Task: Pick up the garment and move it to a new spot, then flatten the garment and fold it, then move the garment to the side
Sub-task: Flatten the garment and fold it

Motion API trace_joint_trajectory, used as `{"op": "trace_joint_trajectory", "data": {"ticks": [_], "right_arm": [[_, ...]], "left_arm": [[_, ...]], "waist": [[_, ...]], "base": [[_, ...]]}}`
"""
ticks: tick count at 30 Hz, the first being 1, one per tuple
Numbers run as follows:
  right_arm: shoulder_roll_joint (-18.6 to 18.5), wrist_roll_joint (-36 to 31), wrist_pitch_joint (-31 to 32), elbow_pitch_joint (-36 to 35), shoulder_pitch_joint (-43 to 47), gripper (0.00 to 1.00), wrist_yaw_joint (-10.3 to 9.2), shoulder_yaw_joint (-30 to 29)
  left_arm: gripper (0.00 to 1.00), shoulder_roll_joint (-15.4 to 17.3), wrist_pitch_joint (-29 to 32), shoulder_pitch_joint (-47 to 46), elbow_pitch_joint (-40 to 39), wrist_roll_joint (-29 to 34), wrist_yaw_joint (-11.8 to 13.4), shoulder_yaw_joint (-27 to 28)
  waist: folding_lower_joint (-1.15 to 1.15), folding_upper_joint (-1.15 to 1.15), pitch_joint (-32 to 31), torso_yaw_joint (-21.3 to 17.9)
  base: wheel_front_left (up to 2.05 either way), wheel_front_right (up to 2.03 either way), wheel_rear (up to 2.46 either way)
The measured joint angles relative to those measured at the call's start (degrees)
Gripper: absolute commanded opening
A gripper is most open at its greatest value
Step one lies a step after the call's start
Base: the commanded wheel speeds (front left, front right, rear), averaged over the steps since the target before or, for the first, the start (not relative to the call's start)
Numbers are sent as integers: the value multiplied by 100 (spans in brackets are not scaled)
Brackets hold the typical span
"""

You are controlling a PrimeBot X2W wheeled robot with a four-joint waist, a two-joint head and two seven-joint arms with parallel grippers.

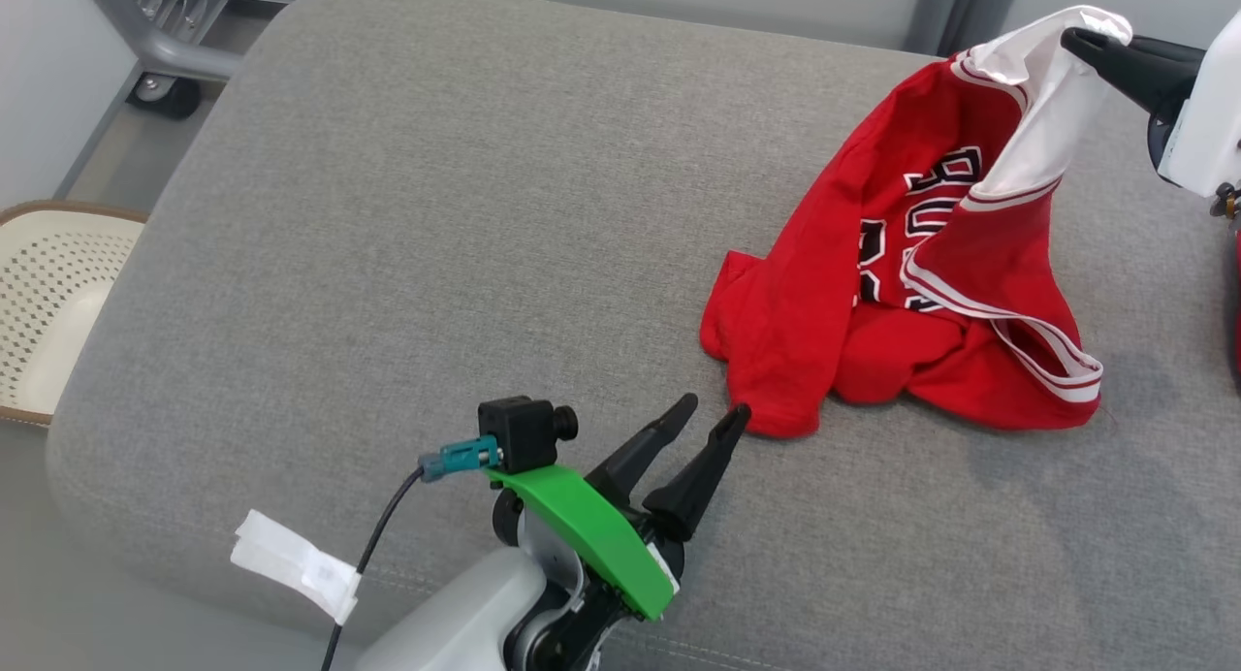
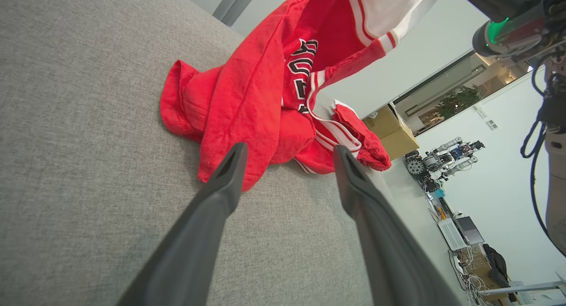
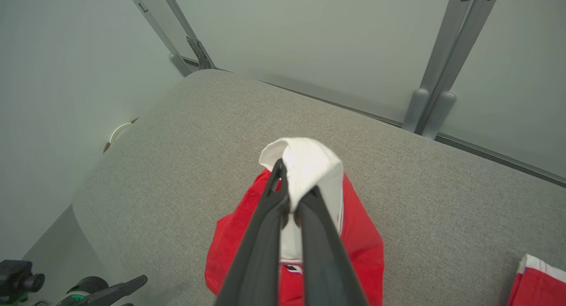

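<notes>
The garment (image 1: 873, 293), red with white trim and black lettering, sits toward 2 o'clock on the grey cushion (image 1: 436, 215) in the head view. Most of it is heaped and creased on the fabric. One white panel is drawn up toward 1 o'clock, where your right gripper (image 1: 1076, 41) is clamped shut on it.

I judge you to be in the first step. The garment is caught and partly raised, but its bulk rests on the cushion and it has not reached a new spot. Flattening, folding and the move aside are all left to do.

Your left gripper (image 1: 715, 406) is at 6 o'clock with its fingers spread and nothing between them. Its tips are just beside the hem corner nearest you. I cannot tell whether they touch it.

The right wrist view gives you the pinch itself: both fingers of the right gripper (image 3: 294, 182) are closed on a fold of white cloth, with red hanging beneath. It also shows a second red cloth (image 3: 537, 279) lying apart at 4 o'clock.

The left wrist view looks low along the cushion. It shows the left gripper (image 2: 289, 151) framing the hem, which droops onto the surface with no gap under it, and boxes (image 2: 391, 131) off at 3 o'clock.

The head view adds the basket (image 1: 58, 264) at 9 o'clock, well apart from the garment.
</notes>
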Motion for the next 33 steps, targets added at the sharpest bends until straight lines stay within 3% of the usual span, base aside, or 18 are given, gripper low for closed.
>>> {"op": "trace_joint_trajectory", "data": {"ticks": [18, 31, 32, 33], "right_arm": [[265, 8, -450, -502, -114, 0, 70, -47], [234, 7, -573, -522, -110, 0, 158, -74], [232, 5, -612, -521, -109, 0, 158, -77], [222, 2, -623, -517, -106, 0, 158, -89]], "left_arm": [[100, -20, 40, -458, 1356, 224, -2, -54], [100, -25, 0, -864, 1513, 94, -4, -256], [92, -25, 0, -876, 1507, 66, -4, -291], [76, -25, 0, -883, 1495, 43, -4, -353]], "waist": [[0, 0, 574, -894], [0, 0, 877, -1053], [0, 0, 880, -1048], [0, 0, 880, -1038]], "base": [[0, 0, 0], [0, 0, 0], [0, 0, 0], [0, 0, 0]]}}
